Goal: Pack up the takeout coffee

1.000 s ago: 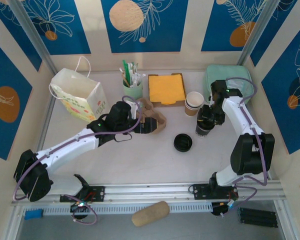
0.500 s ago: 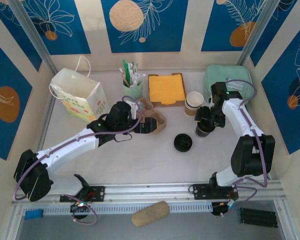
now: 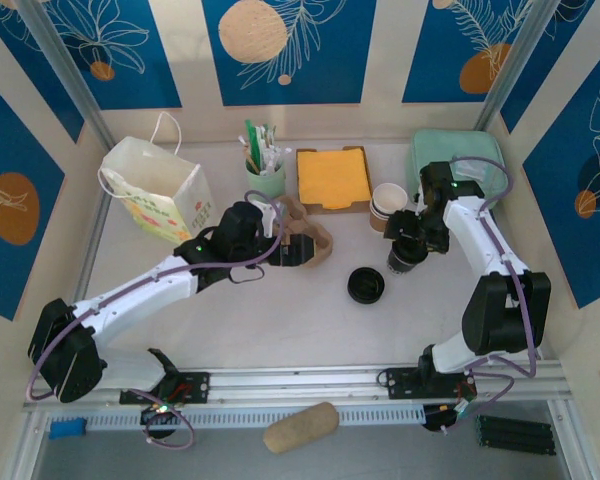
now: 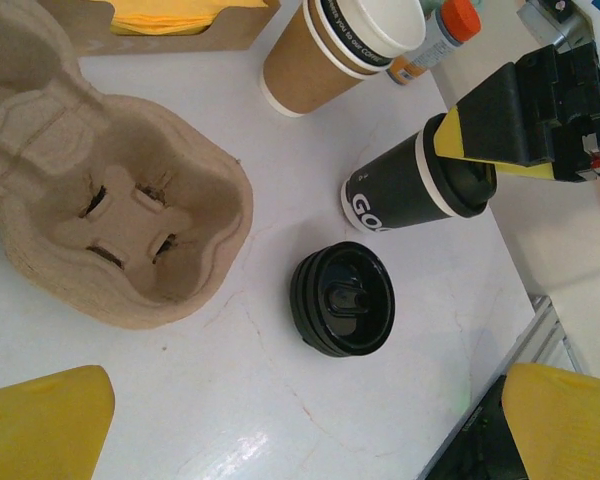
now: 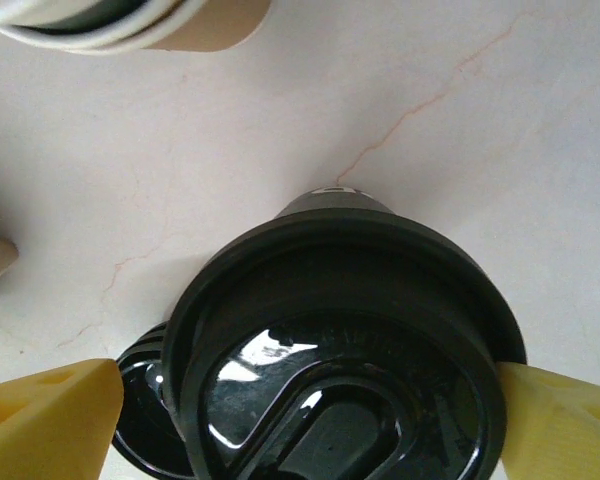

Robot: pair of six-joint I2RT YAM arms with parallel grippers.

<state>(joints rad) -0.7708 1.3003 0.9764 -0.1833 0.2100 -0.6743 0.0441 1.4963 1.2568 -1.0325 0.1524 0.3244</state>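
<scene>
The takeout coffee (image 3: 404, 260) is a black cup with a white band and a black lid, standing upright on the white table right of centre; it also shows in the left wrist view (image 4: 400, 190). My right gripper (image 3: 410, 243) is open just above it. In the right wrist view its yellow fingertips (image 5: 40, 425) flank the lid (image 5: 340, 350), with a gap on the left side. My left gripper (image 4: 310, 430) is open and holds nothing, hovering over bare table beside the moulded cardboard cup carrier (image 4: 110, 220).
A loose black lid (image 3: 365, 285) lies on the table between the arms. A stack of lidless tan cups (image 3: 387, 205) stands behind the coffee. A white paper bag (image 3: 160, 190), a green utensil cup (image 3: 265, 178) and a yellow napkin tray (image 3: 332, 178) line the back.
The right gripper's jaws have spread apart around the lid of the cup, which stays upright in place. The left arm has not moved.
</scene>
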